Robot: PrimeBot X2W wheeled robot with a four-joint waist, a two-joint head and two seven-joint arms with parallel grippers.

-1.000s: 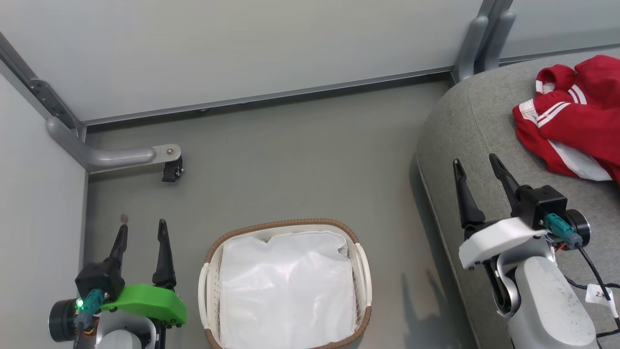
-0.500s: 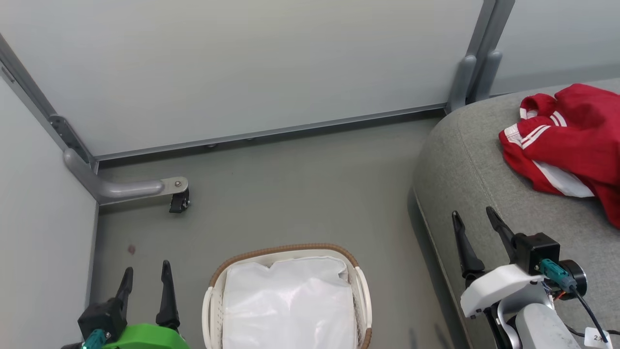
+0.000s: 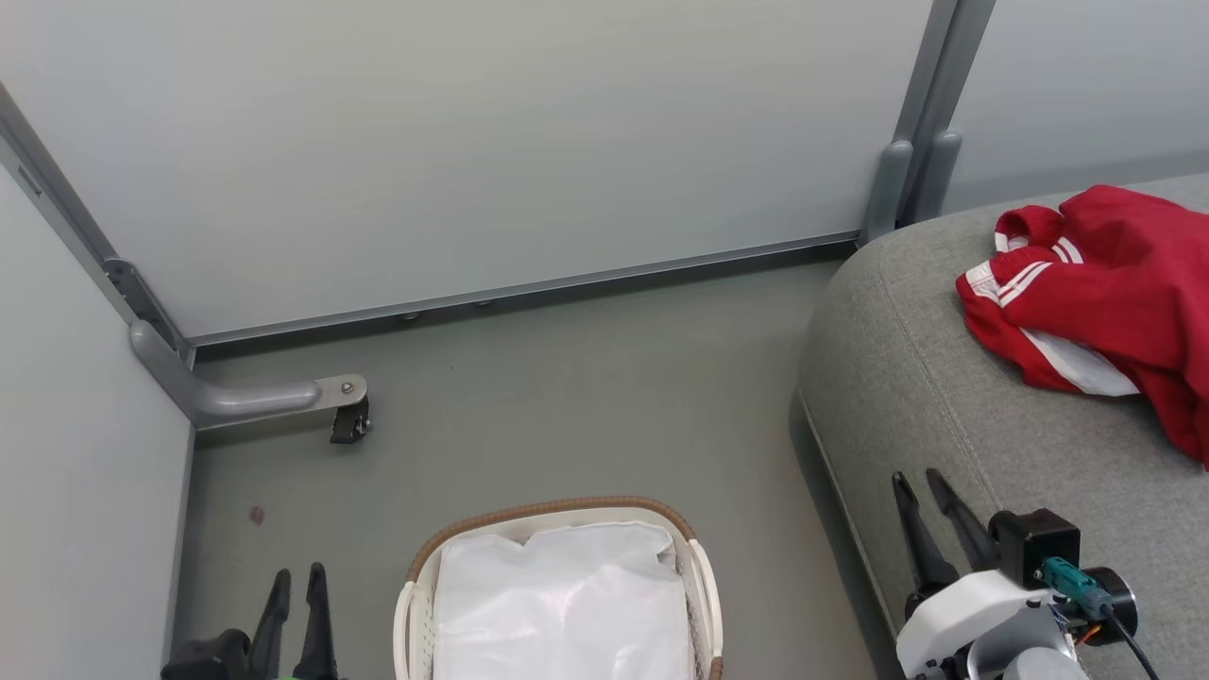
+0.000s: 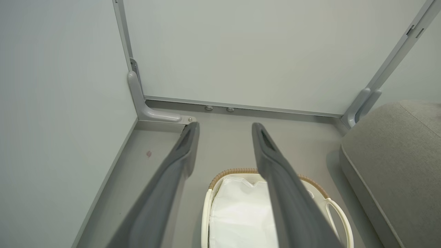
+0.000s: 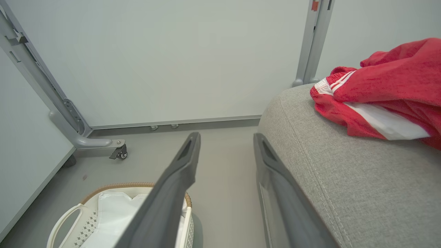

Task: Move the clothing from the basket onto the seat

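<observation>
The red clothing (image 3: 1105,293) with white stripes lies bunched on the grey seat (image 3: 945,397) at the right; the right wrist view has the clothing (image 5: 382,93) on the seat (image 5: 344,179) too. The white basket (image 3: 557,515) with its brown braided rim stands on the floor at bottom centre, holding just its white liner. My right gripper (image 3: 921,486) is half open and empty over the seat's front edge. My left gripper (image 3: 297,578) hangs half open and empty at the lower left, left of the basket (image 4: 213,179).
Pale partition walls enclose the corner, with a grey bracket foot and caster (image 3: 345,416) on the floor at the left. A grey post (image 3: 911,170) rises behind the seat's rounded corner. Bare grey floor (image 3: 586,378) lies between basket, wall and seat.
The whole head view has tilted up, so basket and both grippers sit lower in the picture. Both grippers have closed to about half open, still empty; the clothing keeps its place on the seat.
</observation>
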